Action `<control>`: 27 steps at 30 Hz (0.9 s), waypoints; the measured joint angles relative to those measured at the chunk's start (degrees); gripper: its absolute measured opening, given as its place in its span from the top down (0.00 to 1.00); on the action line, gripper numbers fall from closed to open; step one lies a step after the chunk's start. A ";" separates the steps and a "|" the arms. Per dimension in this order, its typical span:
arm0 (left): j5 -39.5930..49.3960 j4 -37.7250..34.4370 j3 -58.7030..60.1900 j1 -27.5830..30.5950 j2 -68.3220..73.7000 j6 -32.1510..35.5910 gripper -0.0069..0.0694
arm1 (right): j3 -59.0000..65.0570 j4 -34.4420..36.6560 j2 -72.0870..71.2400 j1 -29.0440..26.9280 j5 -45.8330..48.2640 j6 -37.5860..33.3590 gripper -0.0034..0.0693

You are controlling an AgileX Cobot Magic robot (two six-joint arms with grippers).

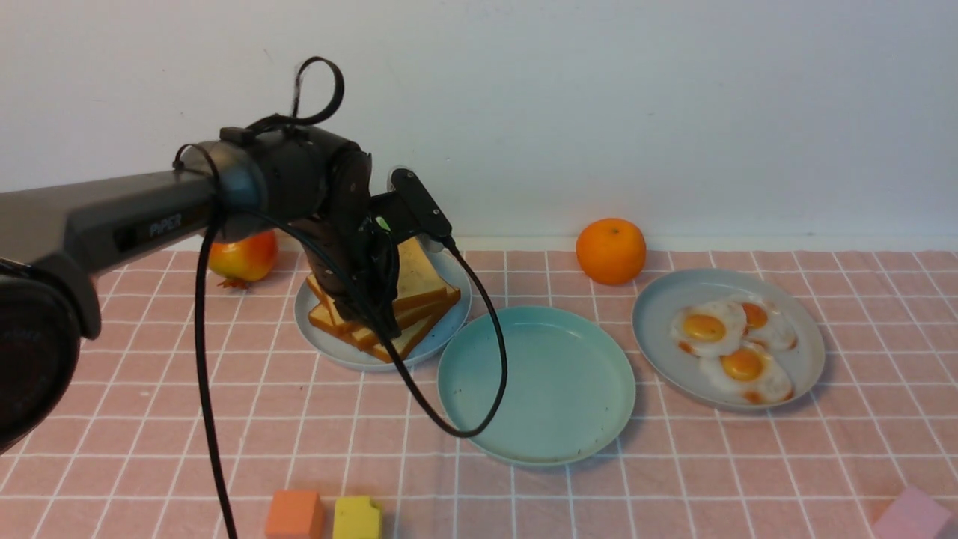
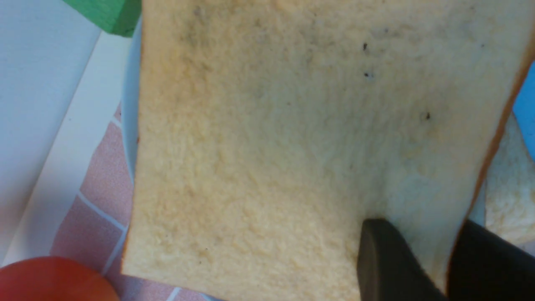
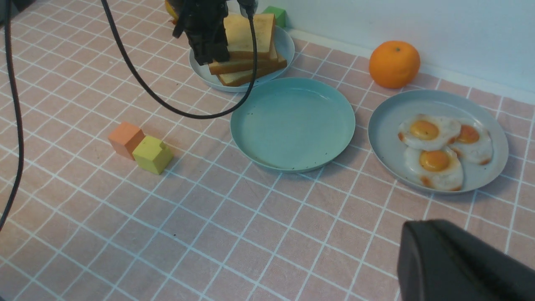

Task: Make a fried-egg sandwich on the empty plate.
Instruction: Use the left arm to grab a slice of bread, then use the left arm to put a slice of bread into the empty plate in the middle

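My left gripper is closing on one corner of a tan toast slice, tilting it up off the toast stack on a blue-grey plate. In the left wrist view the slice fills the frame, its edge between the closing fingers of the left gripper. The empty mint-green plate sits at centre, also in the right wrist view. Three fried eggs lie on another blue-grey plate at the right. No sandwich shows. My right gripper is shut and empty above the cloth.
An orange stands behind the plates and a red-yellow fruit at the back left. Orange, yellow and pink blocks lie near the front edge. A green block sits behind the toast plate. My left arm's cable hangs over the mint plate.
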 joint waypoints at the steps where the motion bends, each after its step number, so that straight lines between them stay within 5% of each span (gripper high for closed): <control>1: 0.04 0.00 -0.05 0.00 0.00 0.00 0.69 | 0.00 -0.05 0.00 0.00 0.00 0.00 0.91; 10: 1.64 1.68 0.14 -3.07 -3.36 -1.59 0.75 | 0.00 -0.22 0.00 0.00 0.00 0.00 0.90; 16: 2.56 -4.24 0.35 -9.51 -13.40 -2.03 0.79 | 0.00 -0.26 0.00 0.00 0.00 0.00 0.89; 23: 1.53 -10.11 9.20 -19.76 -15.09 8.57 0.79 | 0.00 -1.10 0.00 0.00 2.52 0.00 0.89; 27: 0.21 -10.03 10.62 -20.76 -13.01 9.63 0.79 | 0.00 -1.29 0.00 0.00 3.27 0.00 0.89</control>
